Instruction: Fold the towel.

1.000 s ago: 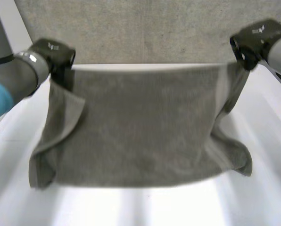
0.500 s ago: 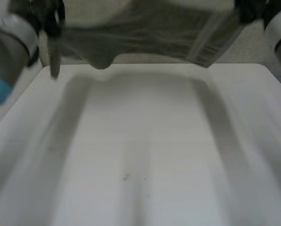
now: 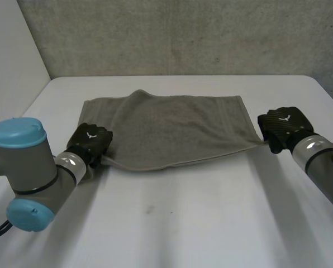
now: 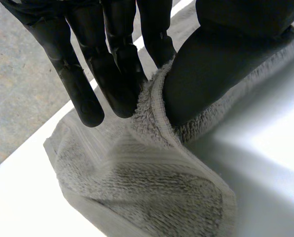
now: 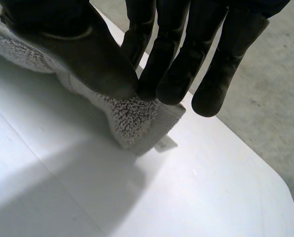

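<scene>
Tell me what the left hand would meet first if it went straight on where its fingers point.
Probably the grey terry towel itself: the left hand pinches its near corner.

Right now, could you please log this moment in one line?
towel: lying on table | left hand: pinching its near left corner | right hand: pinching its near right corner

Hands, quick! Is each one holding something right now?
Left hand: shut on the towel, pinching its near left corner.
Right hand: shut on the towel, pinching its near right corner.
</scene>
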